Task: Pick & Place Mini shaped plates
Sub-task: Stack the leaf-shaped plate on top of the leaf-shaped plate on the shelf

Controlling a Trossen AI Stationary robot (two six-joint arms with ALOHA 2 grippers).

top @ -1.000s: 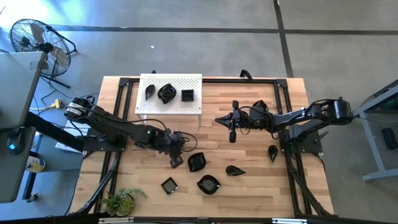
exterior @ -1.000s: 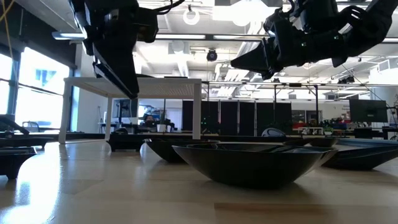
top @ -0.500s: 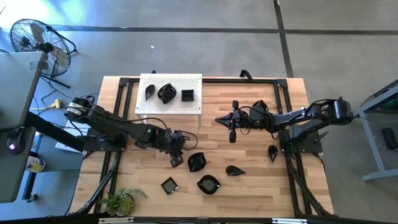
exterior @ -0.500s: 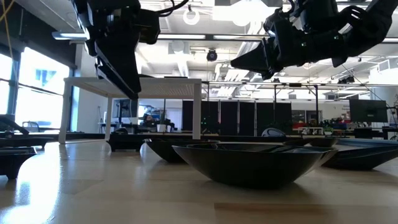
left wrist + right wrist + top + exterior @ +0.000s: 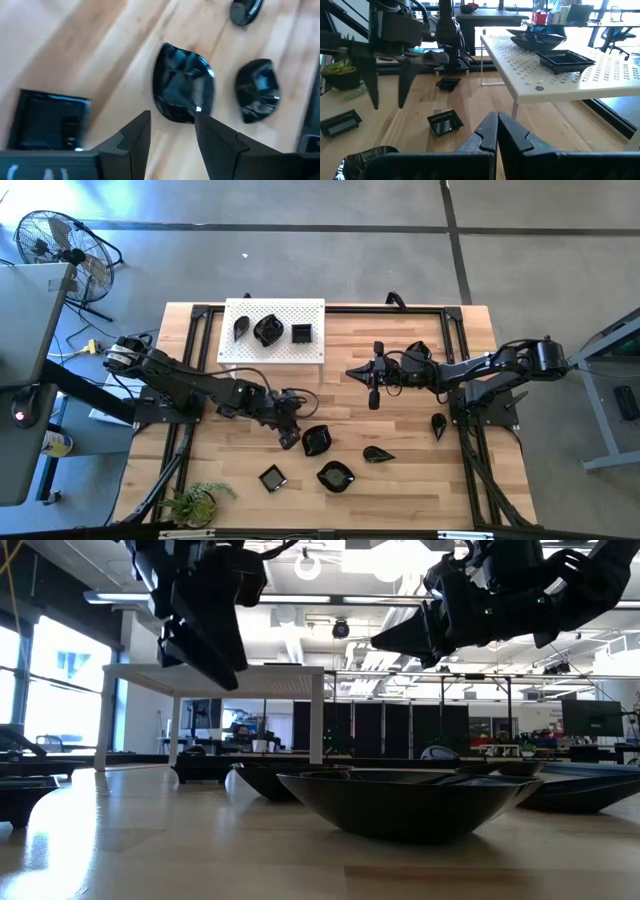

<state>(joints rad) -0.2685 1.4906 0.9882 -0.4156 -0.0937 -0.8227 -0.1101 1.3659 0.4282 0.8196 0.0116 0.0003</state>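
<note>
Near edge: a potted plant (image 5: 194, 502) stands at the counter's (image 5: 400, 480) 7 o'clock corner.
Front plates: a square plate (image 5: 271, 478) and a wavy plate (image 5: 335, 476) lie nearest the front edge, around 6 o'clock of the counter's middle, with a teardrop plate (image 5: 378, 454) just past them at 5 o'clock.
Left gripper (image 5: 290, 438): low over the counter left of centre, its fingers (image 5: 134, 136) part open and holding nothing (the wrist view shows bare wood in the gap).
Plate at the left gripper: a rounded wavy plate (image 5: 317, 440) lies just beside the fingertips, at 3 o'clock of them; whether they touch cannot be told.
Right-side plate: a small leaf plate (image 5: 438, 424) lies near the right arm's base, at 4 o'clock of the counter's middle.
Right gripper (image 5: 373, 397): hangs above the middle of the counter at 1 o'clock of the left gripper, well apart from it, fingers (image 5: 490, 134) pressed together with nothing between them.
White perforated board (image 5: 272, 352): a raised stand at the far left of the counter, 11 o'clock.
Plates on the board: a leaf plate (image 5: 241, 329), a round wavy plate (image 5: 268, 330) and a square plate (image 5: 301, 333) sit in a row on it.
Beyond the counter: a floor fan (image 5: 50, 240) stands at far 10 o'clock.
</note>
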